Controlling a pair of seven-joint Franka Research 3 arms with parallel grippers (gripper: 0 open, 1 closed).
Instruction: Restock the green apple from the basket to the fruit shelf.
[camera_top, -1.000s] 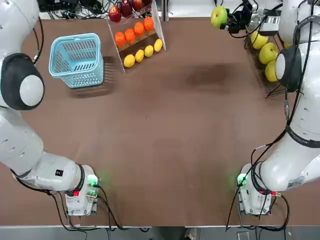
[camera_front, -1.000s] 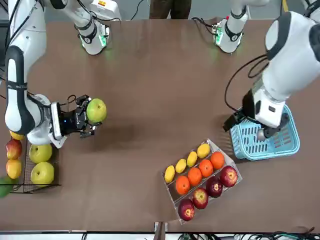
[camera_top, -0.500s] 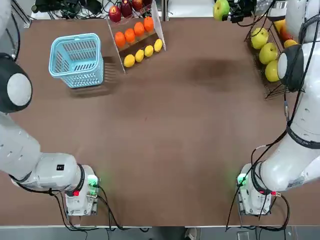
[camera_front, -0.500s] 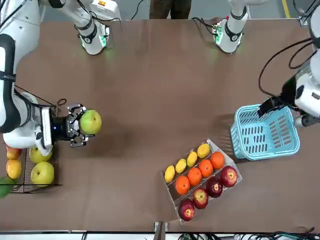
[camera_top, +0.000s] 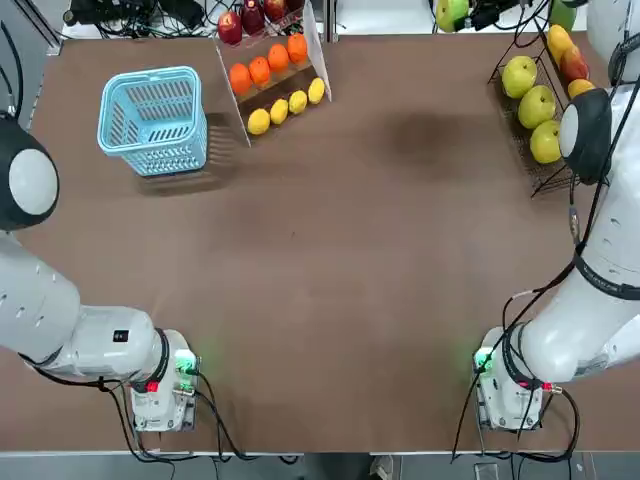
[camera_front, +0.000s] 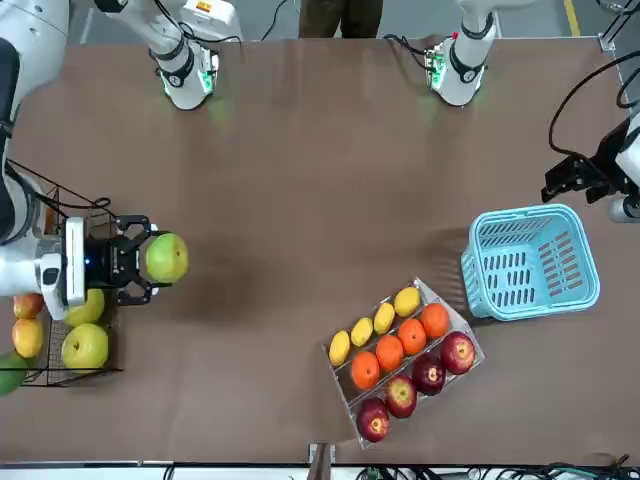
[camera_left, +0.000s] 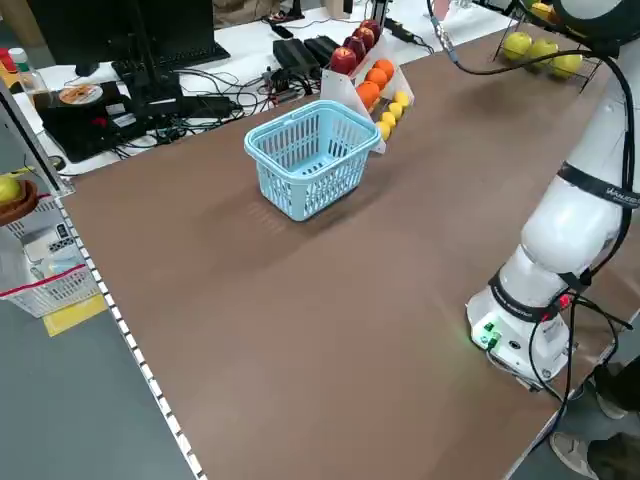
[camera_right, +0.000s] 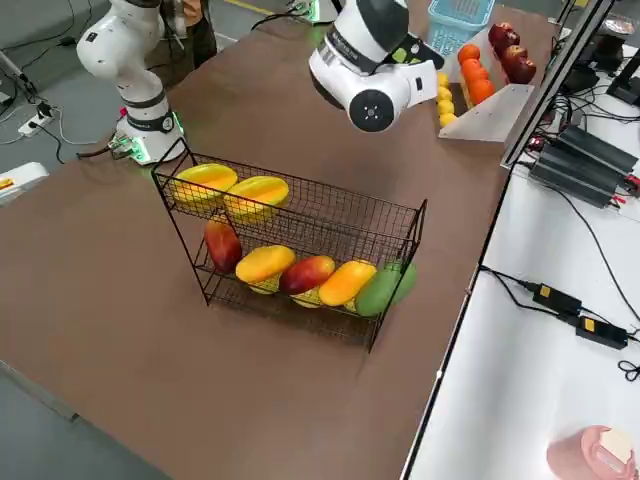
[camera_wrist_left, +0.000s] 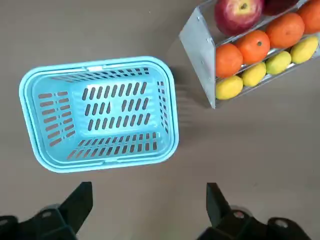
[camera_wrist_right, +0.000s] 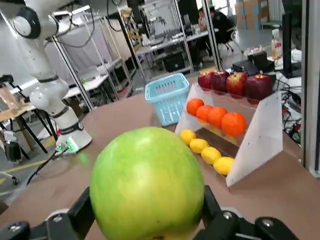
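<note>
The green apple (camera_front: 166, 258) is clamped in the right gripper (camera_front: 150, 260) beside the fruit shelf (camera_front: 50, 372); only placement is left. The basket (camera_front: 530, 262) is emptied, the left gripper (camera_wrist_left: 150, 210) spread wide above it.

Yellow-green apple (camera_front: 165, 258); light blue lattice basket (camera_front: 533, 262); black wire fruit shelf (camera_right: 300, 240) (yellow, red, green fruit); brown table (camera_top: 340, 260).

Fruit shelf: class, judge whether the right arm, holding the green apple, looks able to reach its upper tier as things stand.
Probably yes. The right gripper holds the green apple right beside the fruit shelf, with nothing between; yellow-green fruit already fills part of that tier.
</note>
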